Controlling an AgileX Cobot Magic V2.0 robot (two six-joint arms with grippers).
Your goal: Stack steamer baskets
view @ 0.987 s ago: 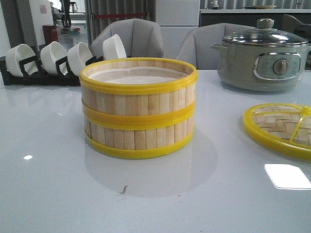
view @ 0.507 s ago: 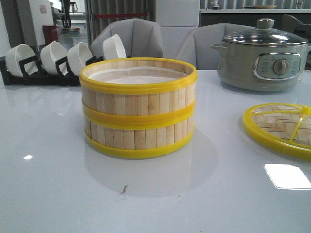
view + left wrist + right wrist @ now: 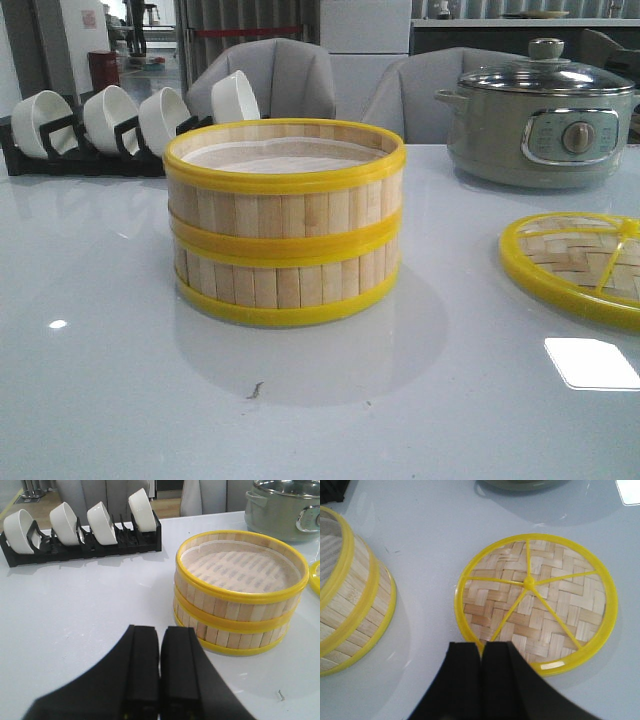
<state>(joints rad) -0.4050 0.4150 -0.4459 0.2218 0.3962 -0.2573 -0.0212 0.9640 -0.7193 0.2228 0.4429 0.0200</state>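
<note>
Nothing has moved since the earlier frames, the two round bamboo-slat steamer baskets with yellow rims (image 3: 285, 222) are still stacked one on the other mid-table.

The left gripper (image 3: 160, 672) is seen pressed together, empty, near the stack; the right gripper (image 3: 482, 677) is likewise closed on nothing, over the edge of the flat woven-bamboo lid with yellow rim (image 3: 536, 601). A grey electric pot (image 3: 540, 115) and a black rack of white bowls (image 3: 100, 125) are parked behind.

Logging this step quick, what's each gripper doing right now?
Left gripper: jaws closed, holding nothing, short of the stacked baskets.
Right gripper: jaws closed, holding nothing, over the lid.
</note>
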